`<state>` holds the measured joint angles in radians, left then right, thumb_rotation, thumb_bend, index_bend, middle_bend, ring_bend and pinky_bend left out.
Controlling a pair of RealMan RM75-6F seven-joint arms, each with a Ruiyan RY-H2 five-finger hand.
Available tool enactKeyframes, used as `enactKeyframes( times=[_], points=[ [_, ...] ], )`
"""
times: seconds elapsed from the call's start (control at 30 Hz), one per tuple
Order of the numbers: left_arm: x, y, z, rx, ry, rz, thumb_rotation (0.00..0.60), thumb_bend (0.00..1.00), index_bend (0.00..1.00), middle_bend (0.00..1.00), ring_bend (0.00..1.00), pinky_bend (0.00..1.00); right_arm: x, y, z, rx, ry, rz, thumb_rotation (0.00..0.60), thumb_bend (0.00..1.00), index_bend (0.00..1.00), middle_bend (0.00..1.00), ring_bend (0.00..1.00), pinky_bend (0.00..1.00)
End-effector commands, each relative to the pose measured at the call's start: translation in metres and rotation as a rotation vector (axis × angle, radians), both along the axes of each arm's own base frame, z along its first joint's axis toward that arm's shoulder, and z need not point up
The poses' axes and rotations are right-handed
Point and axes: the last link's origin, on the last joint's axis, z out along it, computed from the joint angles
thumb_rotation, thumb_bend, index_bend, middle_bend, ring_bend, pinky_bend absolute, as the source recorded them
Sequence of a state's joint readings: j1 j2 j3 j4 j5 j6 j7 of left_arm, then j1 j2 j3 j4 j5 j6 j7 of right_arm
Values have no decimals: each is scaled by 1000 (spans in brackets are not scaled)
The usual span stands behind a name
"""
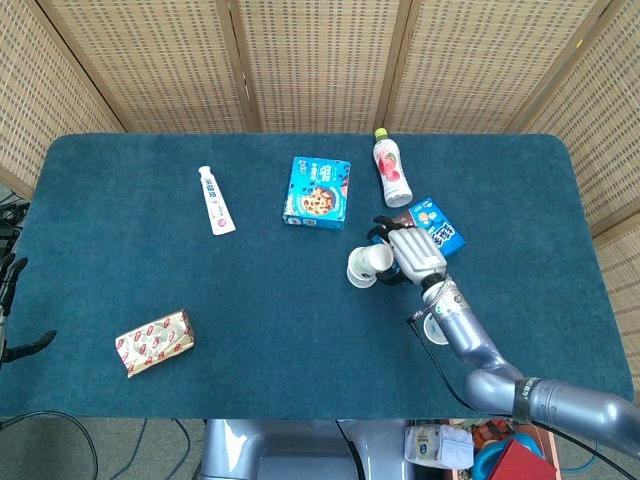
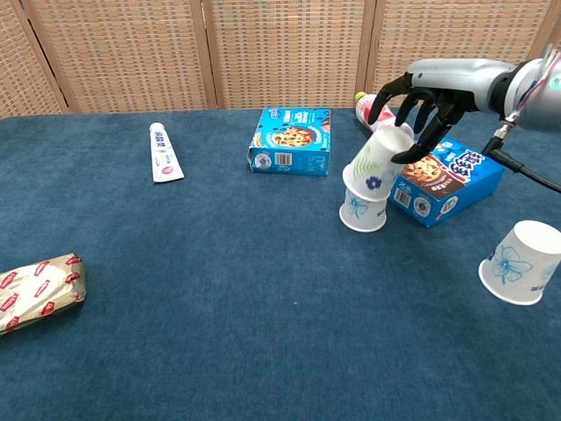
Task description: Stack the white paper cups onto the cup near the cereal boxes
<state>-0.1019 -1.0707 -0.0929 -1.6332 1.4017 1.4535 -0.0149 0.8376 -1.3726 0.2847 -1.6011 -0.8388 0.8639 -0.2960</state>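
While our left hand waits with fingers apart and nothing in them at the table's left edge, our right hand grasps a tilted upper cup, its mouth sitting over the base cup just left of the near cereal box. A third cup stands near right, well apart.

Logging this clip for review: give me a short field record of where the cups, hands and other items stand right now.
stack: upper cup sits tilted over base cup
right hand: fingers around the upper cup
left hand: at the table's left edge, holding nothing
loose cup: upside down, near right
cereal boxes: one behind the stack, one to its right
others: toothpaste, bottle, foil pack
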Motion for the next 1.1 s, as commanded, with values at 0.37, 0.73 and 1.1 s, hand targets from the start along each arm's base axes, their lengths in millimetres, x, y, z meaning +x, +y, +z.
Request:
enactKeyframes(
  times=[0.37, 0.73, 1.1],
  points=[
    [0, 0, 0, -1, 0, 0, 600, 173, 0, 0, 0, 0, 3, 4, 5, -16, -9, 22, 600, 265, 170, 5, 25, 90],
    [1, -1, -1, -6, 4, -6, 600, 174, 0, 0, 0, 0, -42, 47, 34, 51, 99, 52, 600, 116, 150, 38, 3, 68],
    [5, -4, -5, -11, 14, -20, 600, 174, 0, 0, 0, 0, -98, 87, 45, 159, 202, 34, 600, 122, 150, 79, 4, 77]
  ],
)
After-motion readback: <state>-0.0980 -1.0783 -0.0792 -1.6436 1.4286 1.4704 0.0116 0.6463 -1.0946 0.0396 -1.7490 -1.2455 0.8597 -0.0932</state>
